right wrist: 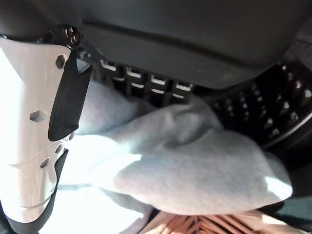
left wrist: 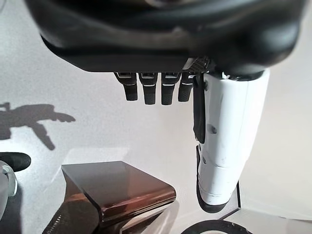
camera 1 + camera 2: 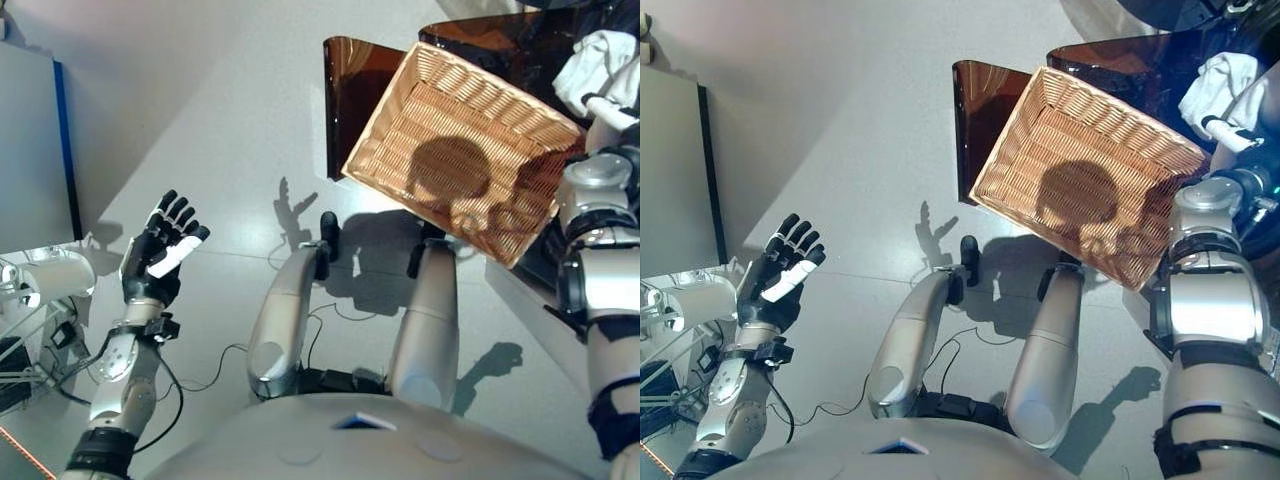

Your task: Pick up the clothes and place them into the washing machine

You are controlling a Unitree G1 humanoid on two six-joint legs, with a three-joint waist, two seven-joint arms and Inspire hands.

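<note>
Clothes are what I am tracking, and the one piece I am seeing is a pale, whitish cloth [image 1: 195, 170] bunched in my right hand [image 1: 34, 146], whose fingers and white-covered thumb are spread round it. From the head cameras that bundle is sitting at the far right, up beside the wicker basket [image 3: 465, 150].

Going from the biggest thing down: the grey floor [image 3: 220, 130] is filling most of the view. Above it, tilted toward my right side, the wicker basket is showing a bare woven bottom. Just under the basket a dark brown, glossy stand [image 3: 345, 90] is poking out on its left and far edges. Behind the cloth, in the right wrist view, I am seeing a dark perforated surface [image 1: 278, 112].

My left hand [image 3: 160, 250] is hovering over the floor at the left, well apart from the basket, fingers straight and spread, holding nothing.
</note>
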